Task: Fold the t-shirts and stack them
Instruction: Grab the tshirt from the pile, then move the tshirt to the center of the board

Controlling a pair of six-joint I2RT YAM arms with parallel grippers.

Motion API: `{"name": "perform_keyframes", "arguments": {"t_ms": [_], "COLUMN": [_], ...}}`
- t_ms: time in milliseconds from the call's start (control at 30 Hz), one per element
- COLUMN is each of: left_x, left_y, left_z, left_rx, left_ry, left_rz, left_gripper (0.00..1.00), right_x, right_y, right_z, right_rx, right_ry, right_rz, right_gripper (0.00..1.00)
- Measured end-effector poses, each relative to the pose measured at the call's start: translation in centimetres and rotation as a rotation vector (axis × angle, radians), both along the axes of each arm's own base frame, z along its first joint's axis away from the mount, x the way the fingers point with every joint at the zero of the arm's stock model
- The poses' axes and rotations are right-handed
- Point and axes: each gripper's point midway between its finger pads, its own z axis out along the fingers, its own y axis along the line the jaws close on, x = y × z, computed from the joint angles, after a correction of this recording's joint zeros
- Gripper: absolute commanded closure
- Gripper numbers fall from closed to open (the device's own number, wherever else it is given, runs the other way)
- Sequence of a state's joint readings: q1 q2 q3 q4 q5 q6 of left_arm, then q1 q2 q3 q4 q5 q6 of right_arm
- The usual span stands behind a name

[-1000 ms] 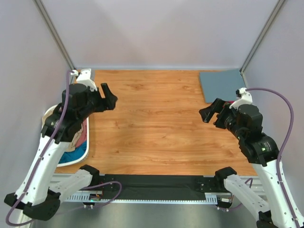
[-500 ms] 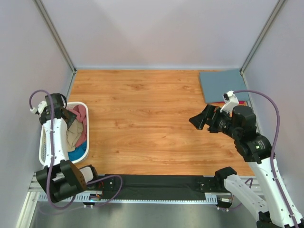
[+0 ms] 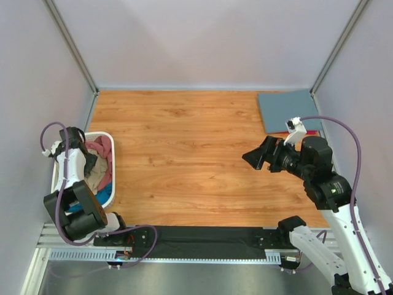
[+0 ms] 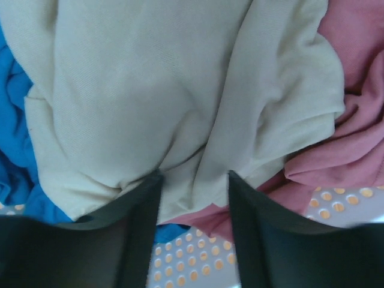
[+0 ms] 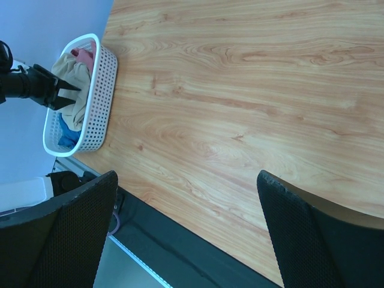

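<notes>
Left wrist view: a crumpled tan cotton t-shirt (image 4: 180,90) fills most of the frame, lying on top of the pile inside the white plastic perforated laundry basket (image 4: 336,204). A dusty pink cotton t-shirt (image 4: 354,138) is bunched against its right side, and a bright teal-blue t-shirt (image 4: 12,150) shows from under its left side. Both touch the tan one, and all three lie inside the basket.

The left gripper (image 4: 193,177) is down in the basket, with its two black fingers (image 4: 141,228) pressed against the tan t-shirt. Its jaws stand apart, and a raised fold of tan cloth sits between the tips, not squeezed flat. Whether that fold is truly caught cannot be told.

Top external view: the basket sits against the left edge of the light brown wooden table (image 3: 196,153), on the near side. A flat, folded slate blue t-shirt (image 3: 287,110) lies well apart from the basket, in the far right corner of the table. A thin red cloth edge (image 3: 310,131) shows under its near side.

The right gripper (image 3: 258,158) hangs above the table, well apart from the basket, on the right half and pointing towards the basket. Its black fingers are spread wide and hold nothing, with only bare wood seen between them.
</notes>
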State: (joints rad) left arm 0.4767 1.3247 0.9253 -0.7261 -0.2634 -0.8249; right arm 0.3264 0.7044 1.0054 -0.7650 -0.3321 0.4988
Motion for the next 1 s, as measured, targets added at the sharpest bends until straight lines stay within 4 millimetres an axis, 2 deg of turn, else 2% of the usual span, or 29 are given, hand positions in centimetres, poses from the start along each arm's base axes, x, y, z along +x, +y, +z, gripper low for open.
{"name": "perform_keyframes", "arguments": {"t_ms": [133, 167, 233, 333, 400, 467, 533, 567, 633, 700, 767, 800, 867, 933, 1000], "left_x": [0.3, 0.4, 0.8, 1.1, 1.3, 1.6, 2.1, 2.5, 3.6, 4.3, 4.6, 4.4, 3.9, 3.3, 2.7], "left_y": [-0.1, -0.1, -0.1, -0.2, -0.3, -0.3, -0.3, -0.3, -0.4, -1.0, -2.2, -3.1, -5.4, -7.9, -11.0], "left_z": [-1.4, -1.7, -2.1, -2.6, -2.2, -1.1, 1.0, 2.9, 8.2, 14.6, 22.2, 25.7, 31.3, 35.3, 37.8], "left_rx": [-0.02, -0.025, -0.037, -0.054, -0.061, -0.06, -0.041, -0.02, 0.04, 0.105, 0.167, 0.192, 0.212, 0.205, 0.17], "left_ry": [0.009, 0.01, 0.009, 0.027, 0.031, 0.016, -0.027, -0.075, -0.219, -0.388, -0.578, -0.669, -0.821, -0.943, -1.034], "left_rz": [-0.006, -0.007, -0.01, -0.03, -0.048, -0.069, -0.093, -0.111, -0.152, -0.191, -0.247, -0.284, -0.365, -0.449, -0.55], "left_gripper": [0.6, 0.78, 1.0, 1.0, 1.0, 1.0, 1.0, 1.0, 1.0, 1.0, 1.0, 1.0, 1.0, 1.0, 1.0], "right_x": [0.0, 0.0, 0.1, 0.1, -0.1, -0.2, -0.4, -0.4, -0.5, -0.7, -0.8, -0.9, -1.3, -1.5, -1.5], "right_y": [0.0, 0.0, -0.2, -0.4, -0.5, -0.6, -0.7, -0.8, -1.0, -1.2, -1.5, -1.6, -1.8, -1.9, -2.0], "right_z": [0.3, 0.5, 0.7, 1.0, 1.0, 1.2, 1.4, 1.6, 2.1, 2.6, 3.0, 3.0, 3.5, 3.8, 3.9], "right_rx": [0.001, 0.0, -0.004, -0.01, -0.012, -0.013, -0.016, -0.017, -0.018, -0.017, -0.016, -0.015, -0.008, -0.002, 0.002], "right_ry": [-0.007, -0.011, -0.017, -0.02, -0.016, -0.012, -0.012, -0.016, -0.027, -0.047, -0.064, -0.068, -0.086, -0.095, -0.094], "right_rz": [0.0, -0.001, -0.008, -0.02, -0.022, -0.023, -0.027, -0.03, -0.037, -0.047, -0.062, -0.065, -0.073, -0.077, -0.081], "right_gripper": [0.0, 0.0, 0.0, 0.0, 0.0, 0.0, 0.0, 0.0, 0.0, 0.0, 0.0, 0.0, 0.0, 0.0, 0.0]}}
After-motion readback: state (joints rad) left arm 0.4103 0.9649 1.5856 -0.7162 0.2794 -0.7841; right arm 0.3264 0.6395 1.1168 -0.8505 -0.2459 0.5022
